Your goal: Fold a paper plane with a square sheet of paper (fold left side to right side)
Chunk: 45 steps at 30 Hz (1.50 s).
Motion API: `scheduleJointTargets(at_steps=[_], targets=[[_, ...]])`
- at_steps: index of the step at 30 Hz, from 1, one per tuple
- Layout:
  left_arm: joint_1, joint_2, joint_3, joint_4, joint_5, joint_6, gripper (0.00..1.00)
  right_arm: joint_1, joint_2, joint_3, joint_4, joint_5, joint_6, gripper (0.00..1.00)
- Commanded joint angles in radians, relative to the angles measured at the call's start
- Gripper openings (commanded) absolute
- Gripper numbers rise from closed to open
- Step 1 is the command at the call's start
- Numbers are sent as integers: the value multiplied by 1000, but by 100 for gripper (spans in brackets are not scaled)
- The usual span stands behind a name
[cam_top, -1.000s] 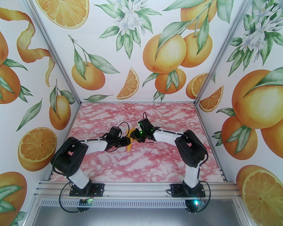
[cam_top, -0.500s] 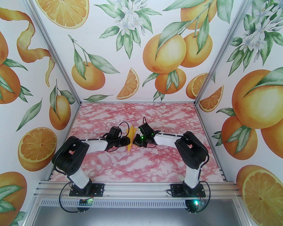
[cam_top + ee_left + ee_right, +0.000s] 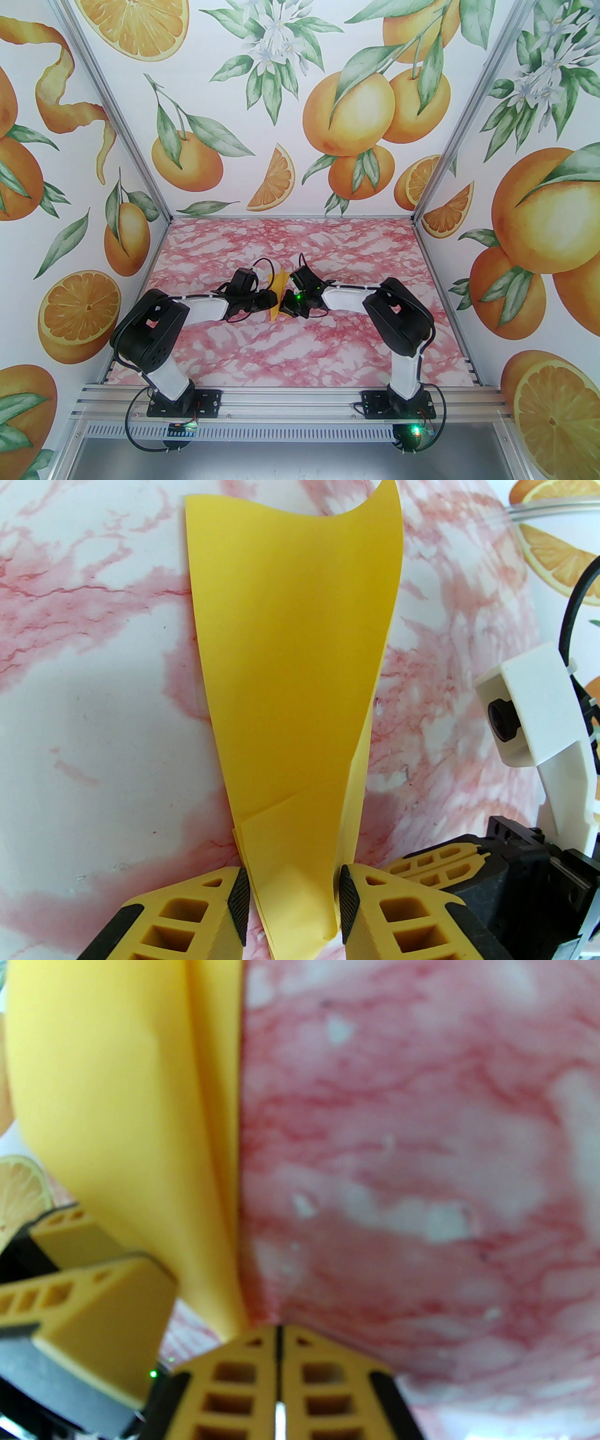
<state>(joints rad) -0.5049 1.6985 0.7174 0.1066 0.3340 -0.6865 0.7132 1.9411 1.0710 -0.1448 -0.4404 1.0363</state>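
The yellow-orange paper (image 3: 280,285) lies mid-table as a narrow folded strip running away from the arms. In the left wrist view the paper (image 3: 295,667) tapers toward the camera, with a small folded corner near its narrow end and its far right corner curled up. My left gripper (image 3: 293,902) is open, a finger on each side of the narrow end. From above, the left gripper (image 3: 273,300) meets the strip from the left. My right gripper (image 3: 279,1349) is shut and empty, low over the table beside the paper's (image 3: 117,1100) right edge, and sits opposite the left gripper.
The pink marbled table (image 3: 281,356) is walled by panels printed with oranges (image 3: 349,117) at the back and sides. An aluminium rail (image 3: 290,398) carries both arm bases along the near edge. The right wrist's white camera housing (image 3: 515,714) sits close to the paper.
The right gripper has come down and toward the near side, from over the paper to the table beside its right edge. More of the strip shows. The left arm stays put.
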Motion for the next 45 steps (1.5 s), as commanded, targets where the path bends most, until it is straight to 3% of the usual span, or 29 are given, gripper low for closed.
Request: scheduleJointTargets(at_steps=[1, 45], targets=[[-7, 41, -10, 61, 13, -16, 39, 14, 32, -6, 79, -38, 44, 7], [-23, 75, -32, 100, 11, -65, 38, -36, 28, -155, 523, -69, 340, 12]])
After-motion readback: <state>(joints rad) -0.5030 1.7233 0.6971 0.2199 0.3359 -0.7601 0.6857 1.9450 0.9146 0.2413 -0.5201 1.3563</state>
